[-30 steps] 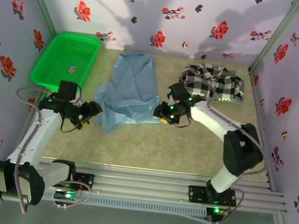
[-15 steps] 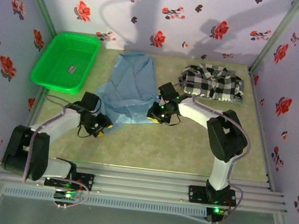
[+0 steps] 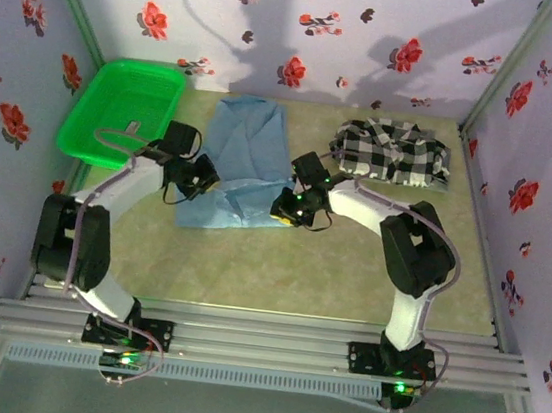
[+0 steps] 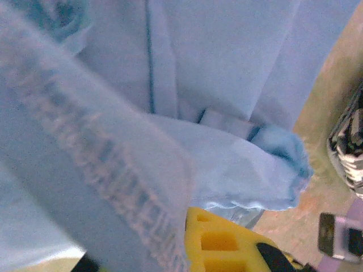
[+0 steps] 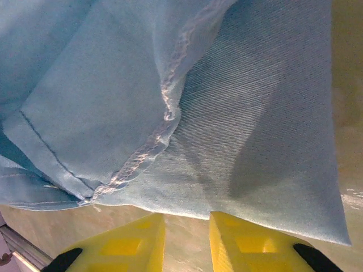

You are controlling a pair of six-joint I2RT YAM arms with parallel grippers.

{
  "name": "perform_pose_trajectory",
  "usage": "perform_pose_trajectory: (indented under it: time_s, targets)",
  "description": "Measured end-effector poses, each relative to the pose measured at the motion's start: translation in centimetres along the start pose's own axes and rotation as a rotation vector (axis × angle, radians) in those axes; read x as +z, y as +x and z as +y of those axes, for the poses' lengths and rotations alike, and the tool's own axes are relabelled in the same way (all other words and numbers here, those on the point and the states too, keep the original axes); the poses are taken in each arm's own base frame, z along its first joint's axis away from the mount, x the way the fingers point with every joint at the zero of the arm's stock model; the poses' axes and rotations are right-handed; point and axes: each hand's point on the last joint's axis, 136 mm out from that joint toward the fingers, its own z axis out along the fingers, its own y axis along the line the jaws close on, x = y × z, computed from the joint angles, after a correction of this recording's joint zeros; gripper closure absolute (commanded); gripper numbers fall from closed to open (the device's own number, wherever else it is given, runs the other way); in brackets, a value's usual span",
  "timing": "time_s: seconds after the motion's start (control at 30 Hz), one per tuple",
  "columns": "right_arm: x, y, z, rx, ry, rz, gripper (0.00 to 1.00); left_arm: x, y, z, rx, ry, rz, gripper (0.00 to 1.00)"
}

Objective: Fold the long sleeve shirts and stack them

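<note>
A: Loc of blue shirt (image 3: 246,163)?
B: Mid table (image 3: 349,266), mostly flat. Checked shirt (image 3: 394,150) bunched at far right, well apart.
A: L gripper (image 3: 206,178)?
B: Clamped on blue shirt's left edge.
A: R gripper (image 3: 281,213)?
B: At its near-right hem. Jaws a slit apart; grip can't be told.

Light blue shirt (image 3: 247,153); black-and-white checked shirt (image 3: 392,150)

There are two soft cloth collared shirts: one plain light blue shirt (image 3: 245,168) and one black-and-white checked shirt (image 3: 393,152). There is one green plastic mesh basket (image 3: 121,112), one olive-green table (image 3: 279,267), and two white-and-black robot arms, left (image 3: 117,192) and right (image 3: 376,211).
</note>
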Motion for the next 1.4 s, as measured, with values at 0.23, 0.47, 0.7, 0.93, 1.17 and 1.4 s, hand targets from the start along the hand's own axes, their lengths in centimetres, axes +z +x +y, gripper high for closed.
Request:
perform_pose_trajectory:
  time_s: [0.23,0.47,0.7,0.93,1.17,1.4]
  targets:
    - [1.4,0.3,0.1,0.006,0.004,0.024,0.71,3.5,-3.3,-1.8,-0.034,0.018,-0.012,0.75]
    - [2.7,-1.2,2.0,-0.002,-0.017,0.017,0.72,4.2,-4.9,-4.1,-0.075,0.092,-0.037,0.18]
    - [3.9,-4.3,4.4,-0.007,-0.054,-0.018,0.71,-1.5,-2.7,-4.4,-0.008,0.13,-0.082,0.17]
    - [5.2,-10.3,6.7,0.035,-0.129,-0.091,0.6,-5.2,4.0,0.6,0.071,0.059,-0.061,0.15]
    - [1.9,-17.7,10.3,0.051,-0.292,-0.247,0.49,-6.1,8.5,7.4,0.069,-0.054,-0.028,0.1]
    - [-2.8,-17.1,11.6,-0.022,-0.336,-0.278,0.53,-5.3,10.3,9.9,0.019,-0.081,-0.004,0.04]
